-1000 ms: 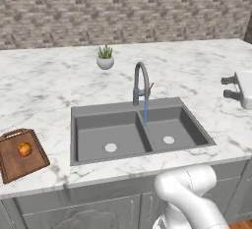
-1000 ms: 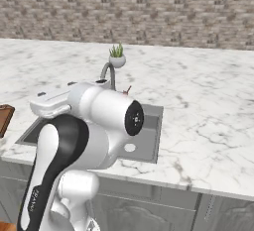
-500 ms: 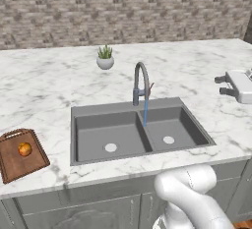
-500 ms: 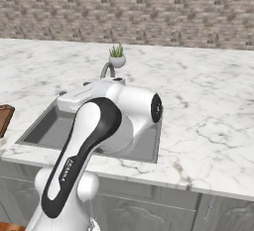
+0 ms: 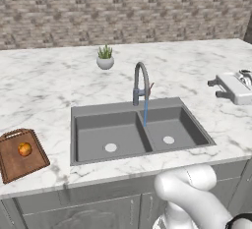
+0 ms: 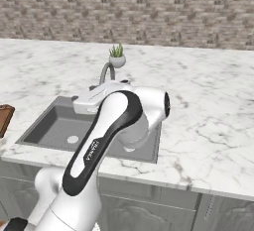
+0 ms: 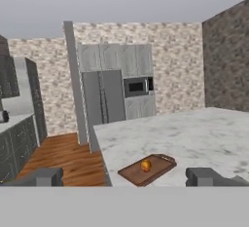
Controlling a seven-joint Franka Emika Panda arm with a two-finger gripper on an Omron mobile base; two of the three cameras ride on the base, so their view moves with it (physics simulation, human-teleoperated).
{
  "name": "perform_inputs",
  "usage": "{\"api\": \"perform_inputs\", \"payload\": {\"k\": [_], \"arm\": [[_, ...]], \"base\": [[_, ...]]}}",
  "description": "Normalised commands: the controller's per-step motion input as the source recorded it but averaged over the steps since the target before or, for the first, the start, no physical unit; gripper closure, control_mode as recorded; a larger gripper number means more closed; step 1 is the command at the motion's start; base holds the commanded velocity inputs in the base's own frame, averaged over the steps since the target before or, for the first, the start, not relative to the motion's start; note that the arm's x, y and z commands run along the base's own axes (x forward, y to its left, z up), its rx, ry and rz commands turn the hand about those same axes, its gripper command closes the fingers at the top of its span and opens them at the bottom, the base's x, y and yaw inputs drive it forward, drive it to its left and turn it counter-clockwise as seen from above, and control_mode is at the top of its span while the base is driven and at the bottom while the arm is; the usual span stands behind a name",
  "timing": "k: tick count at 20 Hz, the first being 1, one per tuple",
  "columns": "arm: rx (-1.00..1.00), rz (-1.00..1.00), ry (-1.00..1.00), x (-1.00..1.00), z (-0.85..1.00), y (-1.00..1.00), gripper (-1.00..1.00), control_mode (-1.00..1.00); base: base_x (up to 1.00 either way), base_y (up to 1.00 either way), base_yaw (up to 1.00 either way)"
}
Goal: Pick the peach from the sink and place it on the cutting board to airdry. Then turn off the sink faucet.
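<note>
Our jaws stand wide apart and hold nothing; the two dark fingertips [image 7: 44, 176] sit at the bottom corners of the hand view, looking across the marble desk [image 5: 49, 90]. Beyond them, the small round orange-red peach [image 5: 24, 149] rests on the reddish-brown rectangular wooden cutting board [image 5: 19, 161], at the near left of the desk, well apart from the dark grey double-basin sink [image 5: 135, 129]. Over the last second our white arm [image 6: 106, 126] has swung across above the sink. A thin blue stream still falls from the tall grey gooseneck faucet [image 5: 140, 80] into the right basin, so we judge the fruit step done and the small side lever [image 5: 150, 86] next.
</note>
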Motion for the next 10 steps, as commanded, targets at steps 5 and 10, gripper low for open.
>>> {"api": "perform_inputs", "payload": {"k": [5,10], "arm": [[0.00,0.10,0.00,0.34,-0.29,-0.02,-1.00,-1.00],[0.00,0.01,-0.02,0.14,-0.16,-0.05,-1.00,-1.00]], "base": [[0.00,0.00,0.00],[0.00,0.00,0.00]]}}
